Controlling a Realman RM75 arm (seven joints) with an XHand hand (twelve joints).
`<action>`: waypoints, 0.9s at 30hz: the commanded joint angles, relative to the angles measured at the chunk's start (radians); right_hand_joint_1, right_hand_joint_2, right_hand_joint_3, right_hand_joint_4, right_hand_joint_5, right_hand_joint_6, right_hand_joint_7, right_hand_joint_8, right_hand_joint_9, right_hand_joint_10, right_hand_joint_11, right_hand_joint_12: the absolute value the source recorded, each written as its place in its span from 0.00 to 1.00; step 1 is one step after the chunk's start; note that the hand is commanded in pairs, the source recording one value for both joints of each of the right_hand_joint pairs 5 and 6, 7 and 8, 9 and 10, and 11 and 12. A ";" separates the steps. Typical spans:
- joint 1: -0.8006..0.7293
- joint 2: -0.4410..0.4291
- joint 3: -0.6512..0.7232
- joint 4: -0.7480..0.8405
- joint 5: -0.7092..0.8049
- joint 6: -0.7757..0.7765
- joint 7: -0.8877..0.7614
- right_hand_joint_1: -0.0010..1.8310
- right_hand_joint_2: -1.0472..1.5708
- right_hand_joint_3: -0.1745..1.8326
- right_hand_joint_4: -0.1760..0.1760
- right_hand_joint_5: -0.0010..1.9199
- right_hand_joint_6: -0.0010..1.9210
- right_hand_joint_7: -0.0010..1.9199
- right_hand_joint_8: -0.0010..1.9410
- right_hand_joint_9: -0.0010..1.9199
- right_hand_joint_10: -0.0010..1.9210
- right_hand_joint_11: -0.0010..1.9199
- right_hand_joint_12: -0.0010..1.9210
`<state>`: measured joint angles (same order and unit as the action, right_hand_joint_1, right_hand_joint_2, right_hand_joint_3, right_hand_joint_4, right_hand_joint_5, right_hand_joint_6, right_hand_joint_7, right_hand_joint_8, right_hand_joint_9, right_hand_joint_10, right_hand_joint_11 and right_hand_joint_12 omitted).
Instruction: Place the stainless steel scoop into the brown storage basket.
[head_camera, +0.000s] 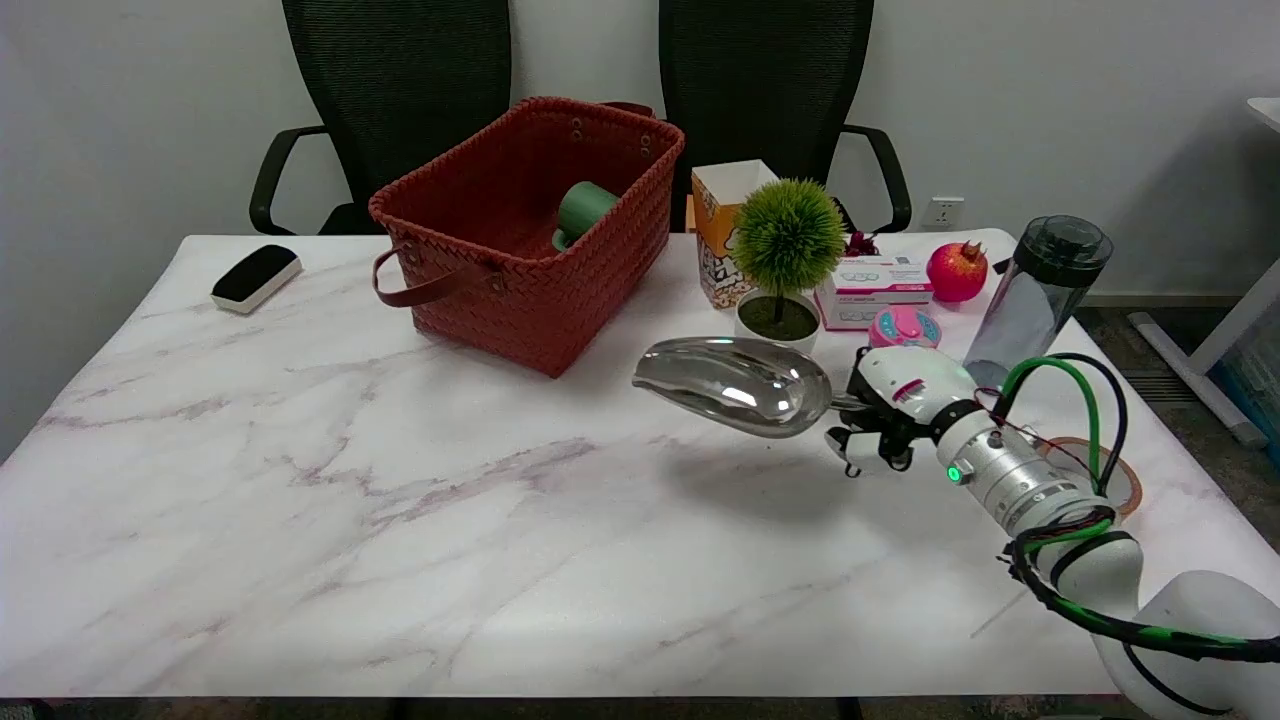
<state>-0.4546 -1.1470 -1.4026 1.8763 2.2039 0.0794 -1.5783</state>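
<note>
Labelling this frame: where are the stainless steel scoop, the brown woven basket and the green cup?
stainless steel scoop (735, 385), head view, bowl.
brown woven basket (560, 318), head view, front wall.
green cup (585, 210), head view, side.

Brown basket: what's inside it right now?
Inside the brown basket a green cup lies on its side against the far right wall. The near wall hides part of the floor, so anything low there cannot be seen.

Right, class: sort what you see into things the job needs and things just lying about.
Job: right hand, steel scoop, brown basket.

Lying about: green cup, potted plant, popcorn box, pomegranate, bottle, eraser, tape roll.
</note>
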 joint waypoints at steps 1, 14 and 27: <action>0.109 -0.021 -0.010 -0.003 0.089 -0.166 0.006 0.52 0.95 0.29 0.50 1.00 1.00 1.00 0.99 0.94 0.94 1.00 1.00; 0.235 -0.024 -0.079 -0.004 0.089 -0.191 -0.036 0.52 0.96 0.29 0.50 1.00 1.00 1.00 0.99 0.95 0.95 1.00 1.00; 0.346 -0.118 -0.141 -0.006 0.089 -0.207 -0.173 0.52 0.96 0.29 0.50 1.00 1.00 1.00 0.99 0.95 0.95 1.00 1.00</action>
<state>-0.2367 -1.1843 -1.4812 1.8732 2.2812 -0.0882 -1.6339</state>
